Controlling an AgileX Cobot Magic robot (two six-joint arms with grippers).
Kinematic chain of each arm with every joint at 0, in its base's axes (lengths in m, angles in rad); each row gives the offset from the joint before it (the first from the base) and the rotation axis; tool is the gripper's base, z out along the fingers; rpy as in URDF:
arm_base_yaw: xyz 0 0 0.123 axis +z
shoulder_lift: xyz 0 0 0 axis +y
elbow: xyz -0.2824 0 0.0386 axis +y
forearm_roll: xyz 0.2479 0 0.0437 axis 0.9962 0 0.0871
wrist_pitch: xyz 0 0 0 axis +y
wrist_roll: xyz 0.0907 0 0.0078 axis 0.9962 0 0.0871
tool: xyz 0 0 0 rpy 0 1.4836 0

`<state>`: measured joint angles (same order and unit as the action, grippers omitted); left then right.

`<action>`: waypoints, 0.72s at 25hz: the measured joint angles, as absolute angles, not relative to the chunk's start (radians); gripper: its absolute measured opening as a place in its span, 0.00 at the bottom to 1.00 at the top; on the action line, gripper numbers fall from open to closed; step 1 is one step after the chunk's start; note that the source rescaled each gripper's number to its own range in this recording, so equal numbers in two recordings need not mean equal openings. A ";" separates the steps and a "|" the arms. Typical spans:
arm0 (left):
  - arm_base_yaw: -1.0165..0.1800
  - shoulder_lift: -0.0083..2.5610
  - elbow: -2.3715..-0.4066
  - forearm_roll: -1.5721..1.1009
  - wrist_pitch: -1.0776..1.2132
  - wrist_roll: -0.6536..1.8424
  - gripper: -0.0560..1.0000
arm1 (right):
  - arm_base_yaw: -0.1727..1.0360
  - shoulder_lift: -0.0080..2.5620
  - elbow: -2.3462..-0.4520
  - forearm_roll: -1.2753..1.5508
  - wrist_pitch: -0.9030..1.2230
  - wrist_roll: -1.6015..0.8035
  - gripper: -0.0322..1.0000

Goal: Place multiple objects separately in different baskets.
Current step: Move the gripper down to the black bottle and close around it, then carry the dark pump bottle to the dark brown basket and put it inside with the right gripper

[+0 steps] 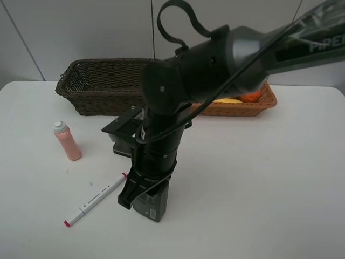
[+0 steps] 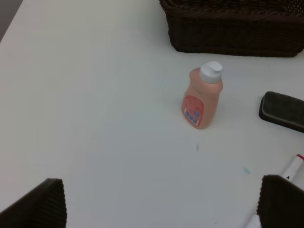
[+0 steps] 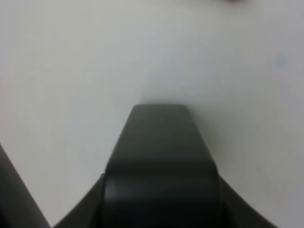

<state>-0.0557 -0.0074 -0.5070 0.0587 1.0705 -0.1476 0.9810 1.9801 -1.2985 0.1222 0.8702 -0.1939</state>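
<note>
Centrally, low over the desk [image 1: 259, 178]: right gripper [image 1: 144, 198], reaching down from a long black arm, jaws closed on a dark bottle [image 3: 161, 166] standing just beside one end of a marker [image 1: 96, 198]. Blurred at close range, so the exact bite on the bottle hard to confirm. Left gripper [image 2: 159, 206] apart and empty, hovering above bare desk. Near it, a pink bottle [image 2: 203, 97] upright, and a dark grey eraser [image 2: 281, 110] lying flat between that bottle and the black arm. Marker lying loose, red tip toward the near edge. Further back, two baskets side by side: a dark basket [image 1: 91, 89], deep and brown, contents out of sight, and a shallower tan basket [image 1: 259, 108] holding a banana [image 1: 229, 100] and an orange [image 1: 251, 97].

Likely step: picking up the dark bottle. Next, probably: lift straight up without tipping it, clear the eraser, then carry back to the dark basket, away from the fruit.
</note>
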 joint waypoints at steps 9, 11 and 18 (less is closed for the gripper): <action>-0.056 -0.007 -0.507 0.059 1.071 -0.148 1.00 | 0.981 1.970 -1.299 0.114 0.881 -0.192 0.07; -0.056 -0.007 -0.507 0.059 1.071 -0.148 1.00 | 0.981 1.941 -1.299 0.083 0.906 -0.188 0.07; -0.056 -0.007 -0.507 0.059 1.071 -0.148 1.00 | 0.981 1.770 -1.299 -0.054 0.926 -0.141 0.07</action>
